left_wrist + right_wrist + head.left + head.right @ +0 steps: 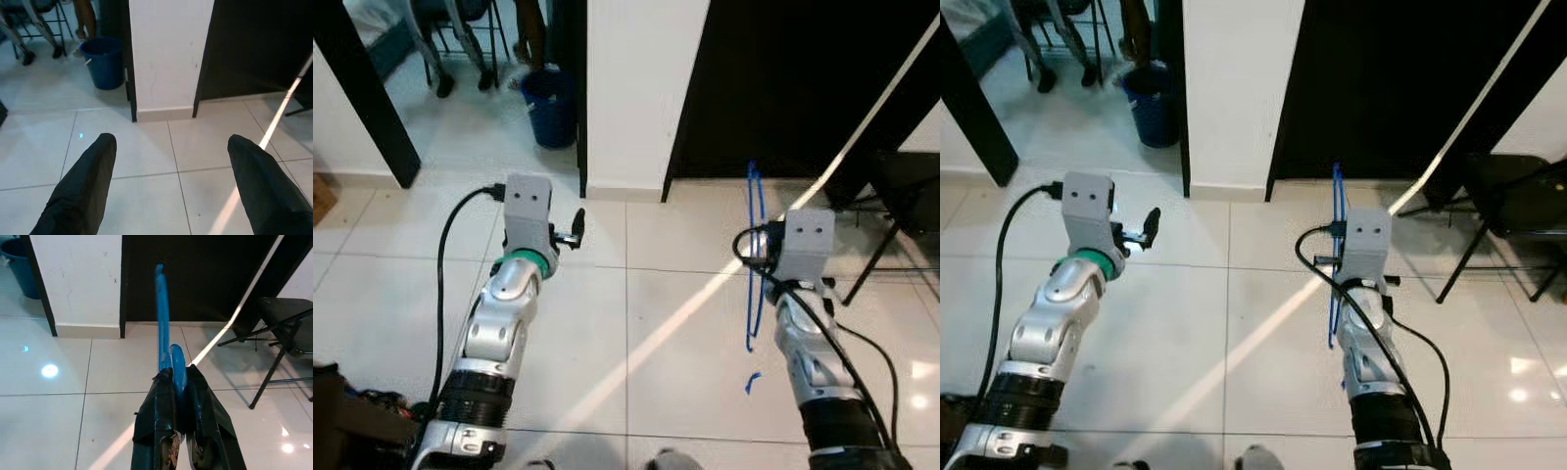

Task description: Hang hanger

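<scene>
Right gripper (pixel 177 382) clamped on blue hanger (pixel 162 318) — held upright over tiled floor (pixel 636 333), before black door. Left gripper (pixel 171 147) spread wide, empty — bucket (pixel 102 61) beyond.

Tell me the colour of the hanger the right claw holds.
Blue. The hanger shows best in the right wrist view, pinched in the right claw.
</scene>
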